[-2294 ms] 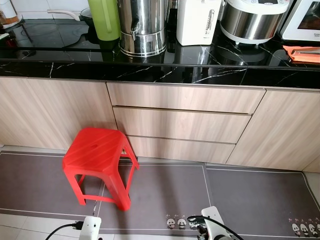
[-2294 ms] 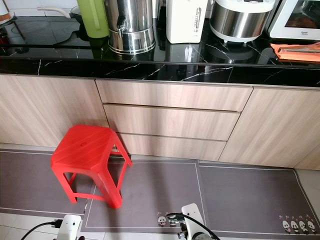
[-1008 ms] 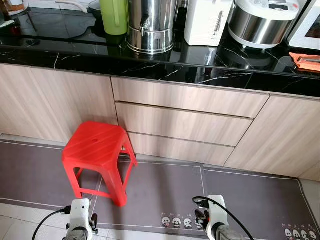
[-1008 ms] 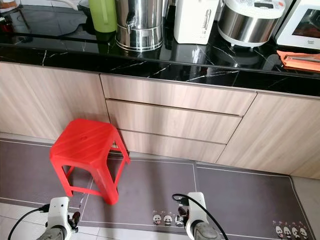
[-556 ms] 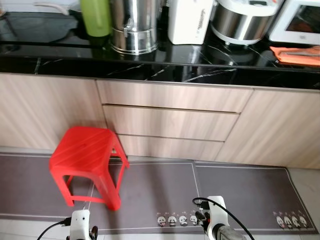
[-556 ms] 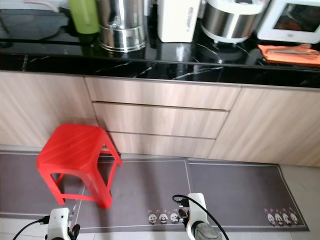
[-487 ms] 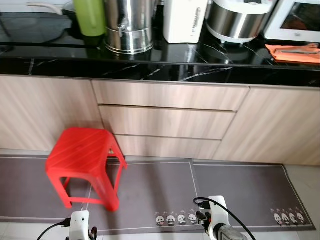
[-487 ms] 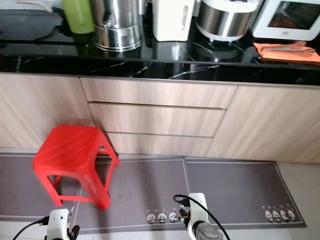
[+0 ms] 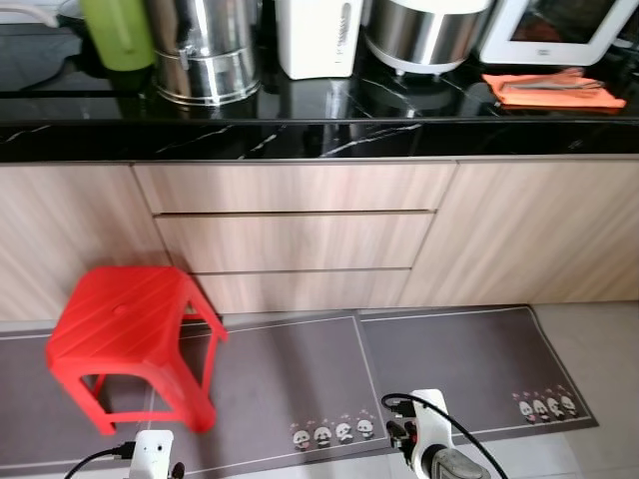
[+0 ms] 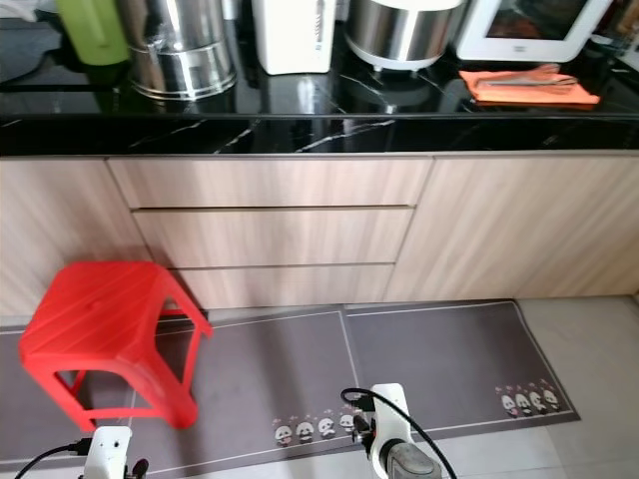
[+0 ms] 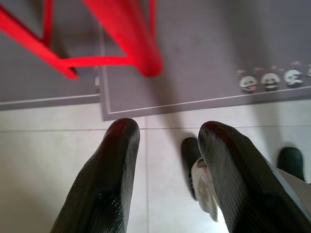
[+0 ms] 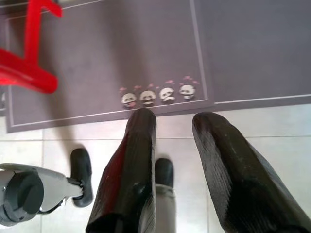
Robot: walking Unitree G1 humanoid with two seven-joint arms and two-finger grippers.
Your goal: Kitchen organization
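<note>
A black marble counter (image 9: 329, 138) runs across the back above pale wood cabinets. On it stand a green jug (image 9: 118, 32), a steel urn (image 9: 205, 52), a white water boiler (image 9: 316, 36), a rice cooker (image 9: 424, 28) and a white oven (image 9: 559, 22). An orange cloth (image 9: 549, 90) with tongs on it lies at the right. Both arms hang low over the floor. My left gripper (image 11: 165, 131) is open above pale tiles, holding nothing. My right gripper (image 12: 177, 119) is open too, holding nothing, at the mat's edge.
A red plastic stool (image 9: 125, 334) stands on the grey mat (image 9: 300, 384) at the left, before three stacked drawers (image 9: 290, 239). A second mat with a panda print (image 9: 469, 354) lies to the right. Bare tiles (image 9: 599, 349) start past the mats at the right.
The whole picture has shifted left, so the camera has swung to the right; more of the orange cloth and right floor shows. Both arms still hang with grippers open.
</note>
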